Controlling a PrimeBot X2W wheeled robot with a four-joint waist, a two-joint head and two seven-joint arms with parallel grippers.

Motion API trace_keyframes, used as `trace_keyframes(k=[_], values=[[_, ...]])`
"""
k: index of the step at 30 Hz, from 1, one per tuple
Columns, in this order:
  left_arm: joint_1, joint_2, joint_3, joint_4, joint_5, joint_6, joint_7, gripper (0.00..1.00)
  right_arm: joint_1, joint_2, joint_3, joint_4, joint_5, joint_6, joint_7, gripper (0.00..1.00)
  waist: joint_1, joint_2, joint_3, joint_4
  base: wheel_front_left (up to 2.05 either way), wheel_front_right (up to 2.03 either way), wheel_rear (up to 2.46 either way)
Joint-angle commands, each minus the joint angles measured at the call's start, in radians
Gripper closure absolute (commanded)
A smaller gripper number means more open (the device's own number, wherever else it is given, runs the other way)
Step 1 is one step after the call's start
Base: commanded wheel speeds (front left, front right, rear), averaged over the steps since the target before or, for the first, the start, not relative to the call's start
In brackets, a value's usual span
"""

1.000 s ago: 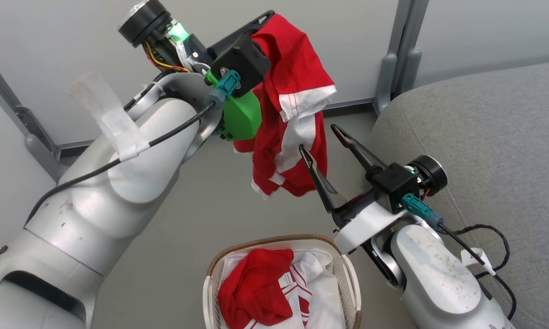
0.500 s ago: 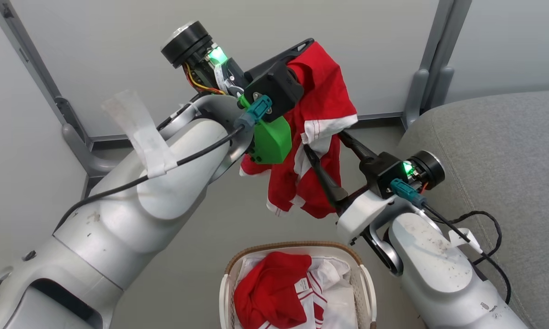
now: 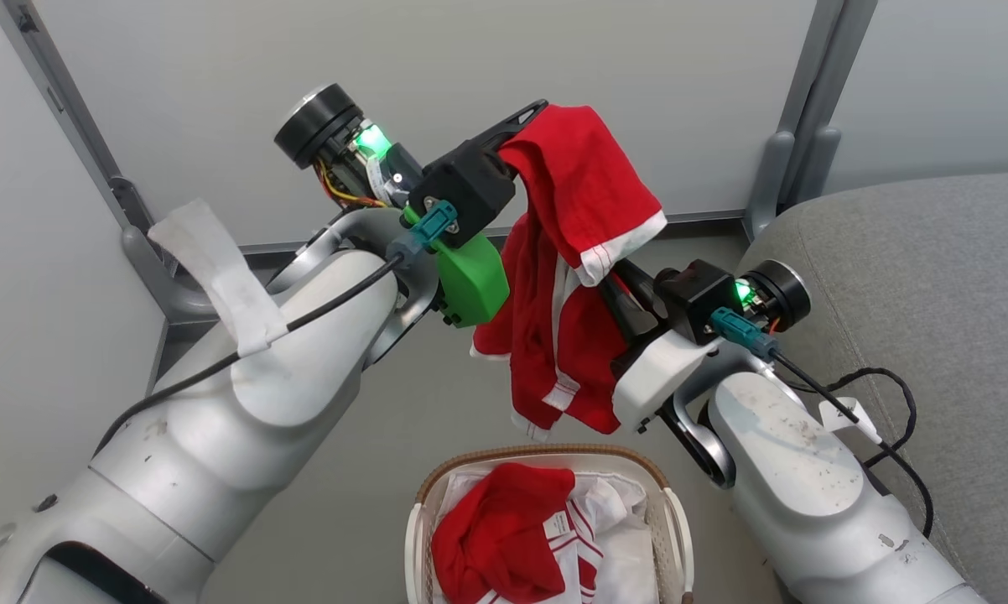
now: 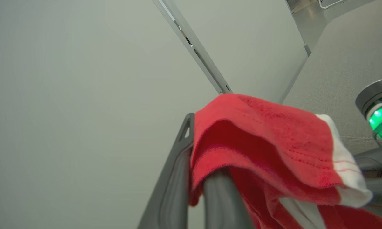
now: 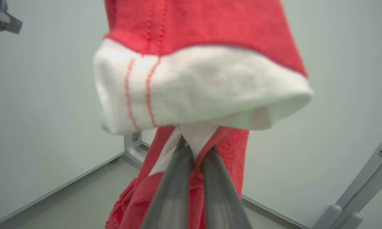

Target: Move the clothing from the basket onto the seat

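The left claw (image 3: 525,126) is clamped on a red garment (image 3: 584,193), which hangs in the air above the basket (image 3: 546,457) and left of the seat (image 3: 932,277). The right claw (image 5: 195,149) pinches the same garment lower down, at a white panel. This looks like the handover step, left claw to right. The next move calls for the left claw to let go and the right arm alone to swing right, over the seat's edge, then let go. More clothing (image 3: 491,537) waits in the basket.

The hanging clothing (image 3: 584,352) blocks the way straight above the basket (image 3: 546,454). The seat (image 3: 932,277) lies open up to its rounded edge, with a wall post (image 3: 785,159) crowding its far corner.
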Motion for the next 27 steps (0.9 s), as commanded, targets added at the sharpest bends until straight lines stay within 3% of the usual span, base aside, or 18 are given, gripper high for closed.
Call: trace_keyframes(k=[1,2,3,8,16,27], values=[[0.031,0.008,0.005,0.005,-0.022,0.003,-0.008,0.30,0.002,-0.004,-0.009,-0.005,-0.001,-0.001,-0.005,1.00,0.0000,0.0000,0.002,-0.003,0.00,0.00,0.00],[0.041,0.011,0.011,0.007,-0.035,0.002,-0.012,0.02,0.003,-0.004,-0.015,-0.007,-0.001,-0.001,-0.005,1.00,0.0000,0.0000,0.004,-0.004,0.00,0.00,0.00],[0.055,0.014,0.019,0.011,-0.051,0.000,-0.016,0.00,0.003,-0.004,-0.020,-0.008,-0.003,-0.001,-0.005,1.00,0.0000,0.0000,0.005,-0.006,0.00,0.00,0.00],[0.129,0.024,0.043,0.017,-0.122,-0.006,-0.046,0.00,0.010,-0.004,-0.072,-0.023,-0.020,-0.001,-0.005,1.00,0.0000,0.0000,0.012,-0.008,0.00,0.00,0.00],[0.316,0.028,0.094,0.014,-0.212,0.020,-0.090,0.00,0.037,-0.005,-0.169,-0.041,-0.053,-0.001,-0.005,1.00,0.0000,0.0000,0.027,-0.015,0.00,0.00,0.00],[0.615,0.024,0.247,-0.101,-0.181,0.046,-0.096,0.00,0.110,-0.004,-0.275,-0.081,-0.102,-0.001,-0.005,1.00,0.0000,0.0000,0.055,-0.049,0.00,0.00,0.00]])
